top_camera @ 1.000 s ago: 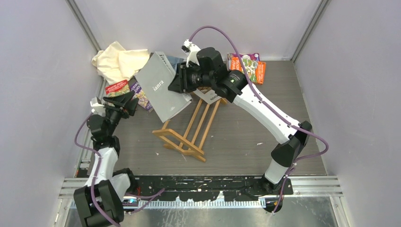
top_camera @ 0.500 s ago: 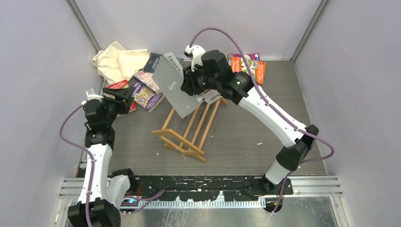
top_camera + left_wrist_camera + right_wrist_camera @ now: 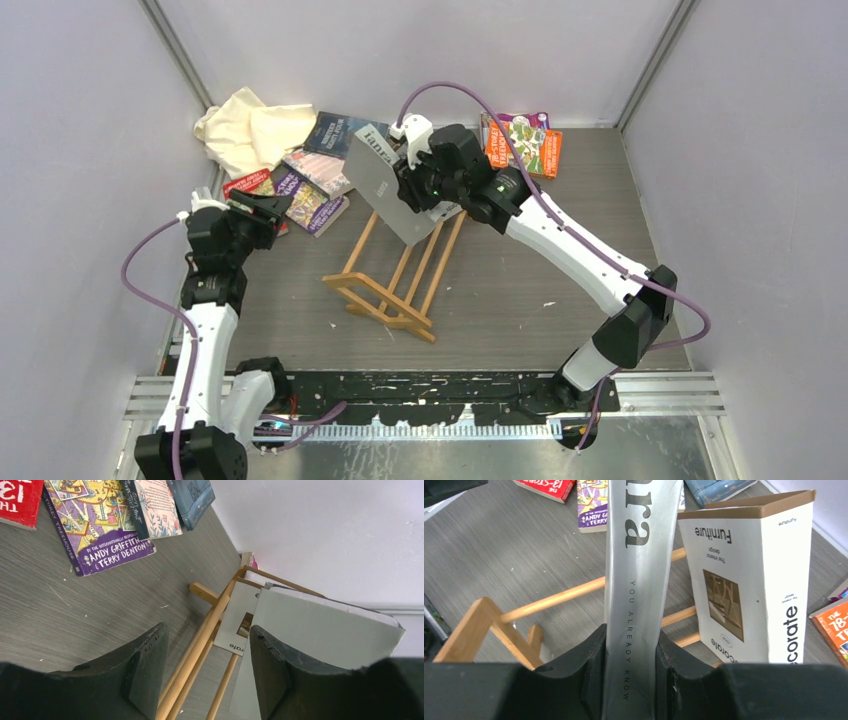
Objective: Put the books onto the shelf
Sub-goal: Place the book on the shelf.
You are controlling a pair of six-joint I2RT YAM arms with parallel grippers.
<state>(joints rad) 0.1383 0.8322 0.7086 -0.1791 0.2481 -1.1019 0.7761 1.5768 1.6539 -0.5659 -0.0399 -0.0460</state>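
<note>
Mid-left: left gripper (image 3: 268,205), fingers apart, empty. Upper left: loose books (image 3: 310,185) lying flat, with red, purple and dark blue covers. Centre: right gripper (image 3: 630,645) clamped on thin grey book (image 3: 385,190), tilted above wooden shelf (image 3: 395,285). White "Decorate" book (image 3: 749,580) stands upright in the rack.

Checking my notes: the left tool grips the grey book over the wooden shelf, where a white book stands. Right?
No: the right tool grips the grey book, as the right wrist view shows; the left tool is open and empty. The book is over the wooden shelf, where a white book stands.
</note>
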